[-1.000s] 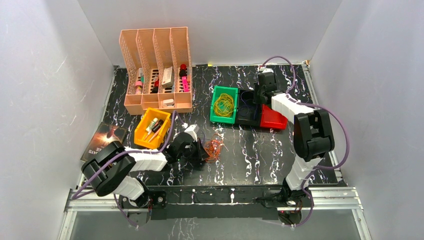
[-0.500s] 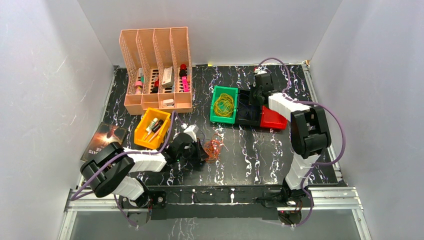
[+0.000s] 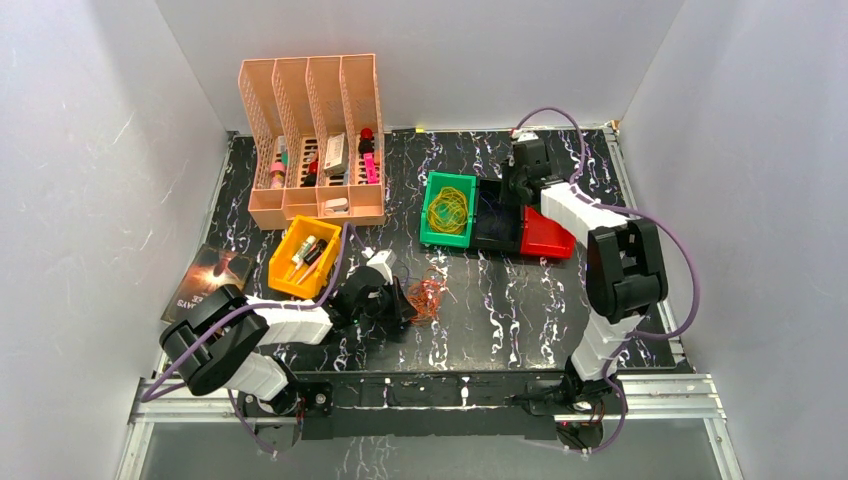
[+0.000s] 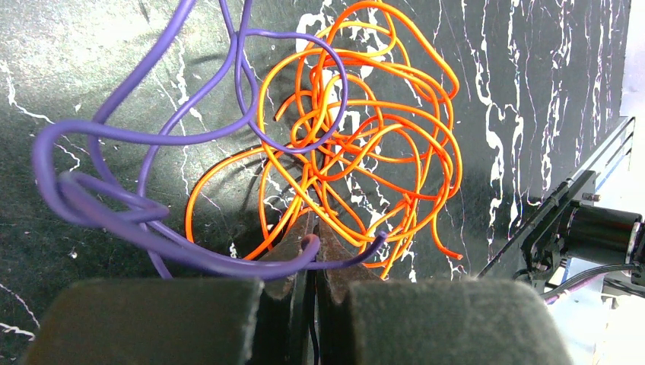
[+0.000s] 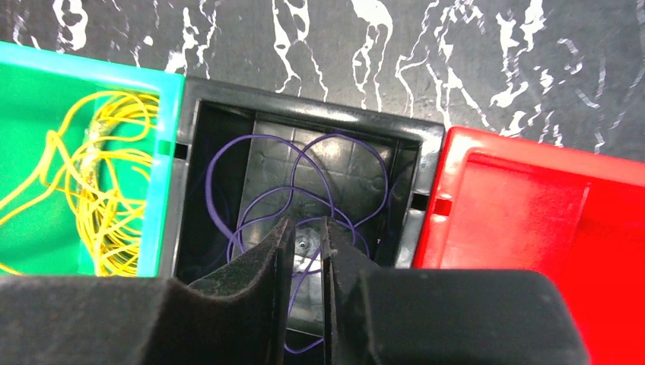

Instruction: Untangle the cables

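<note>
A tangle of orange cable (image 4: 365, 137) lies on the black marbled table, with a purple cable (image 4: 114, 190) looped through its left side. My left gripper (image 4: 313, 236) is shut on the purple cable at the tangle's near edge. In the top view it (image 3: 408, 300) sits just left of the orange bundle (image 3: 430, 295). My right gripper (image 5: 304, 228) hovers over the black bin (image 5: 304, 114), jaws a little apart, with purple cable loops (image 5: 335, 163) lying in the bin below. Yellow cables (image 5: 99, 175) fill the green bin (image 5: 163, 152).
A red bin (image 3: 545, 240) stands right of the black bin (image 3: 493, 228). A peach slotted organizer (image 3: 315, 140) with small items stands at the back left. A yellow bin (image 3: 303, 258) of small parts and a dark card (image 3: 205, 280) sit beyond my left arm.
My right gripper has shifted slightly over the black bin, first left and then back right. My left gripper and the orange tangle have hardly moved.
</note>
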`<state>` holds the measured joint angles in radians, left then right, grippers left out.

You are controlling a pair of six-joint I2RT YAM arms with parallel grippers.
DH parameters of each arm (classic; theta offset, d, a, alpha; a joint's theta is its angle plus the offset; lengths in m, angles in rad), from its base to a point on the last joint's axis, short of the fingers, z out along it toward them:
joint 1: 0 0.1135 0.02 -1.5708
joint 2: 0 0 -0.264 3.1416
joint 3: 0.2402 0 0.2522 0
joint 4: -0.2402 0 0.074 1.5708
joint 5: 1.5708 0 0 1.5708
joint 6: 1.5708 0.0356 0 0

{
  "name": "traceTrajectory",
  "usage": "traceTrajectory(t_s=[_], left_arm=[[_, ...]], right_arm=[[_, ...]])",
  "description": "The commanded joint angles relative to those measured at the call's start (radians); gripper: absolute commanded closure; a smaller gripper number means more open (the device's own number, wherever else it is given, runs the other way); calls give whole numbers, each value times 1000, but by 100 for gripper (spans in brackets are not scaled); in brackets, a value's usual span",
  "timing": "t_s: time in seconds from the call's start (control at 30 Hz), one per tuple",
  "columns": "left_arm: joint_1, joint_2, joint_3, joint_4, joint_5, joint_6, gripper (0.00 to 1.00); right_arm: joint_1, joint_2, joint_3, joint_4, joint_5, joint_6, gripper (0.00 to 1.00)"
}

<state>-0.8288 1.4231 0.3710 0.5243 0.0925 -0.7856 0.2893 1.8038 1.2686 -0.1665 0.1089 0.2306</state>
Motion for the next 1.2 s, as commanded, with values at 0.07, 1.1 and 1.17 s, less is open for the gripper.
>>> traceTrajectory(t_s=[0.07, 1.1, 1.17], left_arm=[[0, -10, -27, -56, -16, 9, 100], [0, -1, -1, -81, -17, 7, 100], [0, 3, -2, -75, -14, 4, 100]], right_arm=[[2, -106, 65, 0, 62, -18, 68], [0, -110, 12, 25, -299, -92, 46], [1, -94, 21, 4, -317, -103, 48]])
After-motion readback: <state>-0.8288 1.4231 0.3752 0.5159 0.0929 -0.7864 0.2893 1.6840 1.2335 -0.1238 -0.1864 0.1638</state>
